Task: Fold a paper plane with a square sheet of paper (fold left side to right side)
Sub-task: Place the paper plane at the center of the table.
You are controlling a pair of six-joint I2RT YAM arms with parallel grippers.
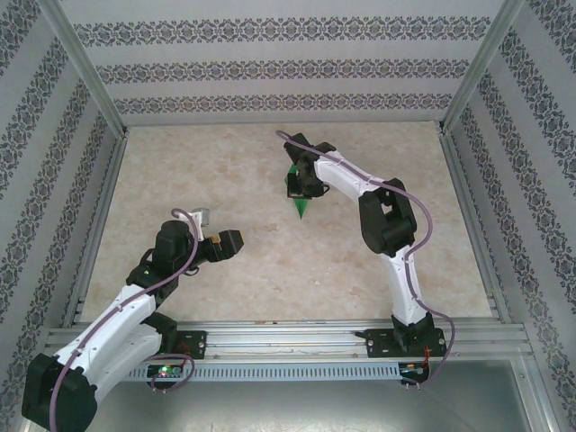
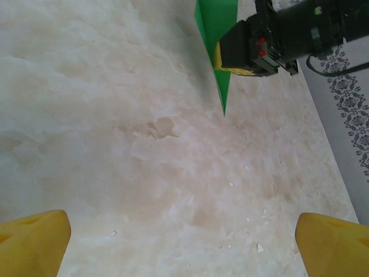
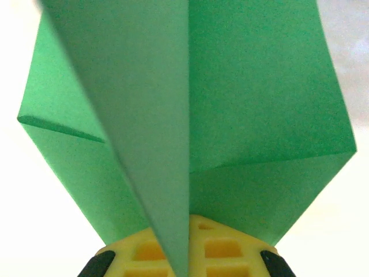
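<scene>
1. The bright green folded paper plane [image 1: 301, 207], a slim creased dart, is clamped in the right gripper [image 1: 301, 184]. In the top view its pointed nose sticks out past that gripper, toward the arm bases.
2. Right gripper: the yellow pads [image 3: 190, 251] are closed tight on the plane's central folded keel. The right wrist view shows both wing panels [image 3: 259, 104] spreading to either side beyond the pads.
3. Left gripper [image 1: 225, 243]: the jaws are spread fully wide with nothing between them. It sits well apart from the right gripper, on the near-left side and facing it. Its wrist view shows both yellow fingertips [image 2: 34, 242] with bare bench between them.
4. I cannot tell whether the nose [image 2: 223, 109] touches the pale marbled bench [image 1: 207, 180] or hangs just clear of it.
5. Handling, as a judgement: the plane is very light, thin and springy. The creases stiffen it lengthwise, but the wings are likely to flex and the nose to crumple under any push. The smooth paper may slip from a loose pinch.
6. Best hold, as a judgement: the layered keel right beside the right gripper's pads, not the single-layer wing edges.
</scene>
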